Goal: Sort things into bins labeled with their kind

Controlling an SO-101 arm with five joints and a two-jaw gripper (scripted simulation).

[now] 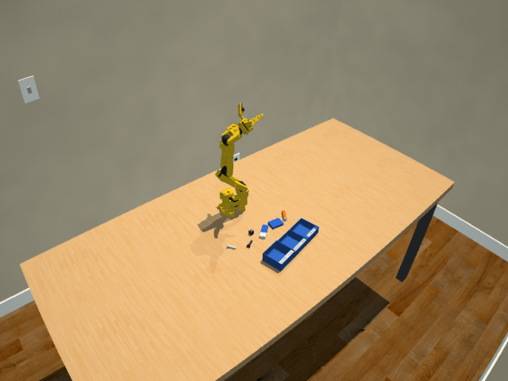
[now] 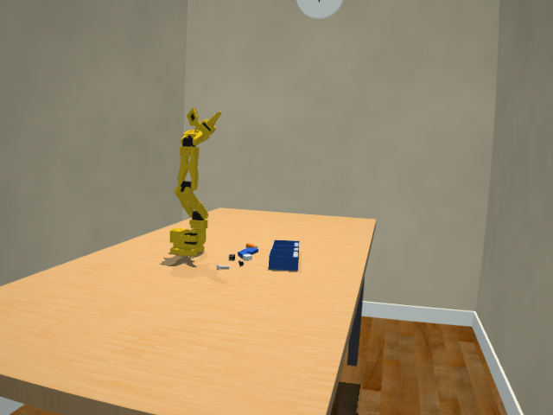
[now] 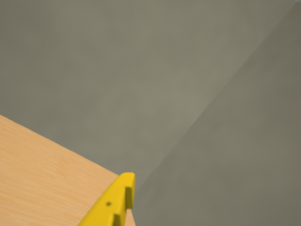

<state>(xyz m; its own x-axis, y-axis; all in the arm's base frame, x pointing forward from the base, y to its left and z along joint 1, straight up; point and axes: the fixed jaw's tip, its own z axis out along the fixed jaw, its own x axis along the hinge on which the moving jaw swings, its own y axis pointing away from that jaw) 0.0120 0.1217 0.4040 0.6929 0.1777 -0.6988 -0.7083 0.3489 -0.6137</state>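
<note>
My gripper [image 1: 249, 111] is wide open and empty, raised high above the arm's base; it also shows in the exterior view [image 2: 204, 117]. A row of three blue bins [image 1: 290, 243] with white labels stands on the table, also in the exterior view [image 2: 283, 255]. Beside it lie an orange cylinder [image 1: 283, 214], a flat blue block [image 1: 275, 223], a blue and white block [image 1: 263, 231], a black toothed part [image 1: 251, 232], a small black part [image 1: 248, 244] and a grey bolt [image 1: 231, 247]. The labels are too small to read. The wrist view shows only one yellow finger [image 3: 113, 202], a table corner and wall.
The arm's yellow base [image 1: 232, 200] stands just behind the small things. The table's right edge [image 1: 409, 233] runs beyond the bins.
</note>
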